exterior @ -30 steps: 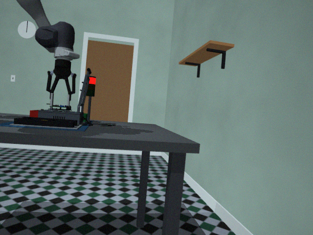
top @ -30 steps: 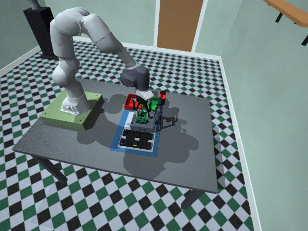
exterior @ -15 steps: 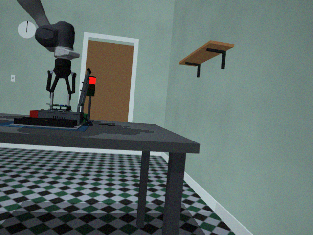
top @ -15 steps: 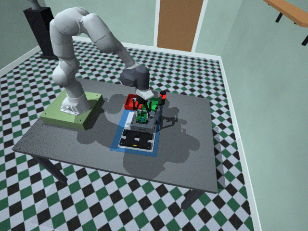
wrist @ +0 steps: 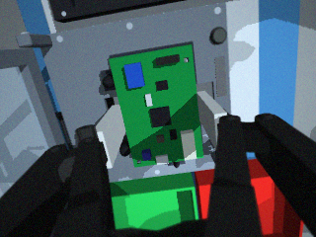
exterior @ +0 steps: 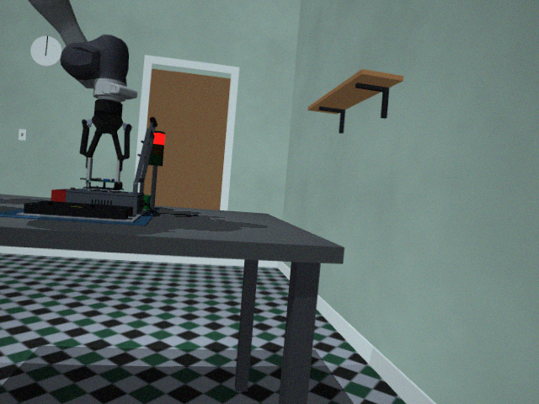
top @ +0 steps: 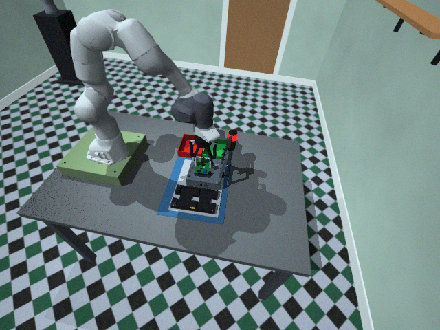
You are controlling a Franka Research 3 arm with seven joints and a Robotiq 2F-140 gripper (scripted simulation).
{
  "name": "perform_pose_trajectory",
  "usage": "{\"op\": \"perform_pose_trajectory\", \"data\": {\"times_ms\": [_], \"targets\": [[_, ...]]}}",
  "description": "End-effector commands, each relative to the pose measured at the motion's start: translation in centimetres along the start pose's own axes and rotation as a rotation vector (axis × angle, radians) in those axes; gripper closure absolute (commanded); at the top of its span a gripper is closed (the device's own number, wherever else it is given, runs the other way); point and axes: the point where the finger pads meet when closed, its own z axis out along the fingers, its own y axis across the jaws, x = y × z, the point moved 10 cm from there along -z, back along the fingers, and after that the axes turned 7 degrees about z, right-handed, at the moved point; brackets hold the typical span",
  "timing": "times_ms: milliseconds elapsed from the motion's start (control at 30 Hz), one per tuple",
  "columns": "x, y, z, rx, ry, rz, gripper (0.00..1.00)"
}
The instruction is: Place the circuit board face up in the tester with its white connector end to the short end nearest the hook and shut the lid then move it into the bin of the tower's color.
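Observation:
The green circuit board (wrist: 155, 104) lies face up between my finger pads, and my gripper (wrist: 160, 112) is shut on its long edges. In the exterior view the board (exterior: 104, 180) hangs a little above the grey tester (exterior: 102, 198), level, under my gripper (exterior: 103, 172). The tester's lid (exterior: 142, 154) stands open. The signal tower (exterior: 158, 139) beside it shows red. In the top view my gripper (top: 202, 156) is over the tester (top: 204, 177). The red bin and the green bin (wrist: 153, 204) lie just behind the tester.
The black tray (top: 195, 200) sits in front of the tester on the blue and white mat, with both pockets empty. The red bin (top: 185, 146) and the green bin (top: 221, 144) stand side by side behind the tester. The arm's green base block (top: 102, 157) is at the left.

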Motion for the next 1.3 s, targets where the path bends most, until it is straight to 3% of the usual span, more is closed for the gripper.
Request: {"op": "perform_pose_trajectory", "data": {"times_ms": [0,900,1267], "targets": [[0.0,0.1,-0.1,-0.003,0.001,0.003,0.54],[0.0,0.1,-0.9,-0.003,0.001,0.003,0.54],[0.0,0.1,-4.3,-0.003,0.001,0.003,0.54]]}}
